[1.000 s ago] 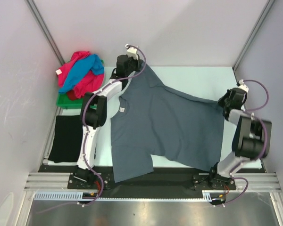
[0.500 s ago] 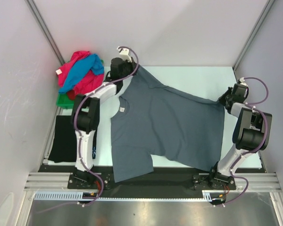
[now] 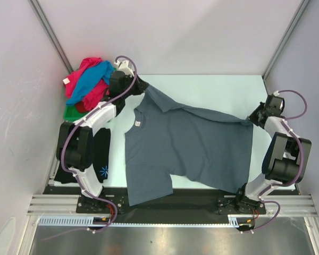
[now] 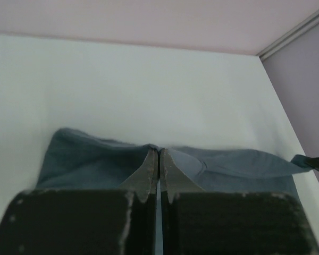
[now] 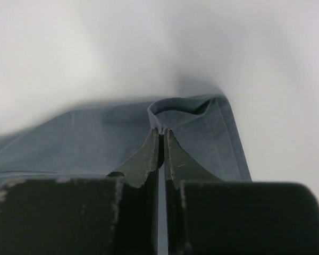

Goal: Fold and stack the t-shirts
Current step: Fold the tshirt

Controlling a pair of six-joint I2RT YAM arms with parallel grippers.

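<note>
**Grey Shirt Pinched at Two Far Corners**

The slate-grey t-shirt [image 3: 186, 143] lay spread across the middle of the pale tabletop [image 3: 218, 90]. Its near-left part hung over the front edge onto the dark base rail [image 3: 202, 199]. A small white label [image 3: 137, 123] showed at the neckline on the shirt's left side.

The left arm [image 3: 103, 109] reached to the far-left corner of the shirt. In the left wrist view the left jaws were clenched tip to tip on a raised fold of the grey cloth [image 4: 85, 159]. The right arm [image 3: 279, 133] reached to the shirt's right edge. In the right wrist view the right jaws were pressed together on a curled, stitched hem corner [image 5: 202, 127] of the same shirt. Between the two grips the far edge of the cloth ran as a raised ridge from far left down to the right.

A black t-shirt [image 3: 102, 156] with a small blue-white print [image 3: 103, 171] lay flat at the left side of the tabletop, partly under the left arm. Beyond it, in the far-left corner, a heap of bright pink and blue shirts [image 3: 87, 82] sat piled on a green tray [image 3: 74, 113].
</note>
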